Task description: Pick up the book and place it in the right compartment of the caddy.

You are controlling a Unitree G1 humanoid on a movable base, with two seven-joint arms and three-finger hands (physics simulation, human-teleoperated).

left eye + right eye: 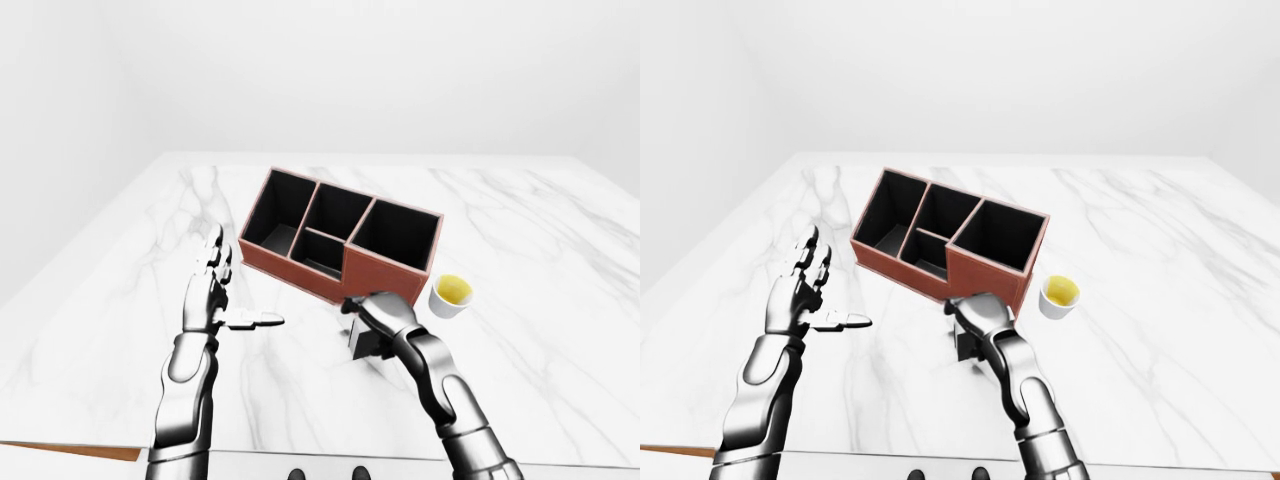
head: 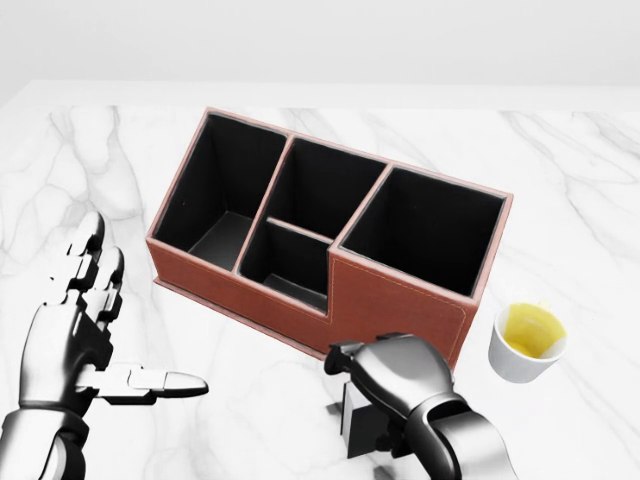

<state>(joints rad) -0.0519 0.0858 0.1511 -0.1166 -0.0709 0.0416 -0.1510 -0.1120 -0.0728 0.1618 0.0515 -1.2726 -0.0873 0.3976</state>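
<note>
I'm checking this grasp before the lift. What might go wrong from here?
The right hand covers most of the dark book, so how secure the grip will be cannot be told; it may slip on lifting. The book sits low beside the caddy wall, so a shallow lift might clip the rim. The cup of yellow liquid stands close to the right compartment; a wide swing may knock it.
</note>
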